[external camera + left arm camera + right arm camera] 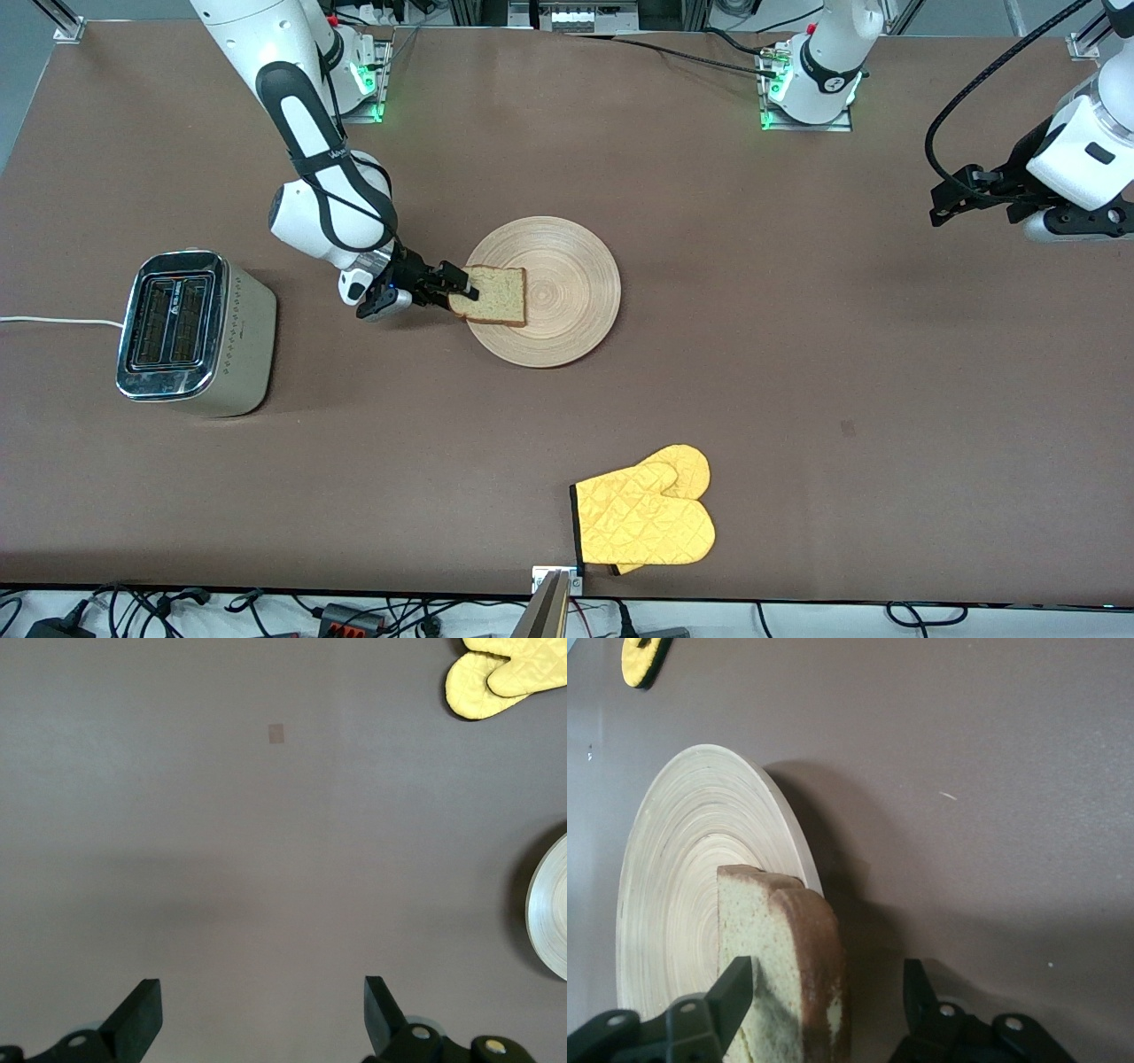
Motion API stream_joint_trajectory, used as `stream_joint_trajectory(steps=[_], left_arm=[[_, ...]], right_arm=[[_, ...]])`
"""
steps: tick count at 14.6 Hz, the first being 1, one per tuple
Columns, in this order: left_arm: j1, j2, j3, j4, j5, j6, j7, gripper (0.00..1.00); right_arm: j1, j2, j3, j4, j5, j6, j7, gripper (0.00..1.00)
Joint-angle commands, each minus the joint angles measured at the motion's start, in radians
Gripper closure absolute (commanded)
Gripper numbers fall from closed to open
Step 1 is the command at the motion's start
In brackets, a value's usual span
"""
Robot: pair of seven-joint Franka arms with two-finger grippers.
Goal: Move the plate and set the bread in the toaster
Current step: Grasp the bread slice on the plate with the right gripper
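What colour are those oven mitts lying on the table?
The oven mitts are bright yellow with a quilted diamond pattern and a dark cuff edge, clearest in the front view.

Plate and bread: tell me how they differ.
The plate is round, pale wood with ring grain; the bread is squarish, tan with a brown crust. The plate is far wider. The right gripper straddles the bread's edge; nothing grips the plate. Both are flat.

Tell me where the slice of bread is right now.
The bread lies on the plate, at its edge toward the right arm's end of the table and the toaster, between the fingers of the right end effector.
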Motion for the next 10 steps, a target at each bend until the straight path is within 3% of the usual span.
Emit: stream_joint_trajectory(steps=[1,7,8,10], left_arm=[[-0.007,0.013,0.002,0.031,0.017,-0.025,0.014,0.0],[-0.009,0.011,0.001,0.031,0.017,-0.025,0.015,0.0],[-0.009,0.011,0.001,0.031,0.017,-0.025,0.015,0.0],[-0.009,0.011,0.001,0.031,0.017,-0.026,0.015,0.0]], right_arm=[[0.003,-0.051,-0.005,-0.04,0.037,0.005,-0.049,0.25],[-0.001,-0.082,-0.01,-0.069,0.031,0.005,-0.05,0.26],[0.002,-0.078,-0.01,-0.069,0.031,0.005,-0.052,0.3],[0.0,-0.078,-0.01,-0.072,0.031,0.005,-0.052,0.46]])
